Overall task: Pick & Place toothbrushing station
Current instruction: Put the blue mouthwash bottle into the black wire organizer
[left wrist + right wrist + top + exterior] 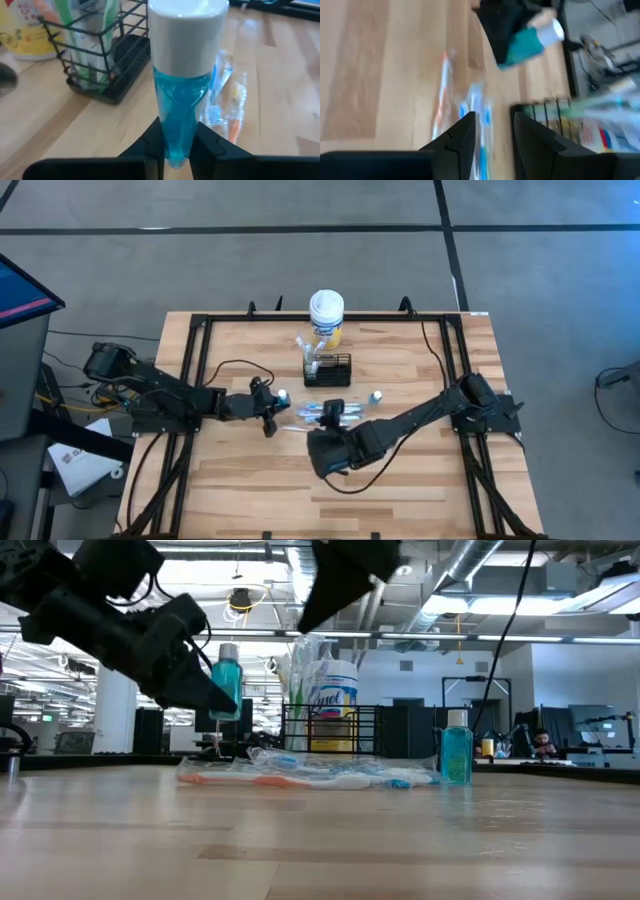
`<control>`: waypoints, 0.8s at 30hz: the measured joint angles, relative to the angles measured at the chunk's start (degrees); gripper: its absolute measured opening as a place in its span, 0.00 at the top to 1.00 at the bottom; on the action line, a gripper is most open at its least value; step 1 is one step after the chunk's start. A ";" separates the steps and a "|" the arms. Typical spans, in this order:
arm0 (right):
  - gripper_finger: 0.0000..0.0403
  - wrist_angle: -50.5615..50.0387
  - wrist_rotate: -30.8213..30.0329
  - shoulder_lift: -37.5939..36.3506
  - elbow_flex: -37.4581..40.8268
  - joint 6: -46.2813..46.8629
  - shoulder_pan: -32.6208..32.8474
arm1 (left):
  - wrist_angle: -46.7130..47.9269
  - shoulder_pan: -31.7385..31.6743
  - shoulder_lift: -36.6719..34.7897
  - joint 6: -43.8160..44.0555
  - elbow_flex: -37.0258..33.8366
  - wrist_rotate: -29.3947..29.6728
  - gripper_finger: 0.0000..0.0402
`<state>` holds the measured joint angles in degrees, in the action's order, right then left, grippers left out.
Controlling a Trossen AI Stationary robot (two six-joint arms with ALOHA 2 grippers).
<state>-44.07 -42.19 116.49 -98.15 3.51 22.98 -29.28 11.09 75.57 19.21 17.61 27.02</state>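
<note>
- the left gripper [177, 150] holds a small blue bottle with a white cap [184, 75], its jaws pinching only the narrow lower end of the bottle. with so little of the bottle between the fingers and the heavy capped end standing free above, a quick swing could make it pivot or slide out.
- in the low view that bottle [227, 680] hangs clear of the tabletop, so a slip would drop it onto the wood, where it could roll toward the wrapped toothbrushes [305, 418] lying near the middle.
- the toothbrushing station [328, 369], a low black wire caddy, stands toward the far edge of the tabletop, just in front of the yellow canister with a white lid [327, 318]. it already carries upright wrapped items, so free room looks tight; the bottle could catch on the wire rim or on those wrappers and tip.
- a push against the light caddy could shove it into the canister behind it.
- the right gripper [492, 132] hovers over the wrapped toothbrushes with its jaws apart and nothing between them. the wrappers are thin, clear and flat on the wood, so the fingers may scrape the tabletop or pinch only film.
- the two grippers work close together near the tabletop's middle; both heading for the caddy could bring them into contact.
- a second blue bottle [377, 396] stands just beside the right arm's path and could be knocked over.
</note>
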 joint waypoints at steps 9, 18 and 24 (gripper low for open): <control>0.69 5.91 7.83 -0.76 -0.34 -4.44 -3.35 | -0.03 3.78 -0.55 -0.95 0.06 -3.45 0.89; 0.69 7.14 20.52 -0.74 -5.21 -5.79 -6.35 | -0.02 8.05 -0.55 -2.54 1.57 -3.23 0.89; 0.69 7.19 28.25 -0.74 -7.23 -6.67 -7.80 | -0.04 9.93 -0.55 -3.92 2.79 -3.08 0.89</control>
<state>-36.87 -13.94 115.74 -105.38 -3.16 15.18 -29.32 21.01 75.02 15.29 20.40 23.94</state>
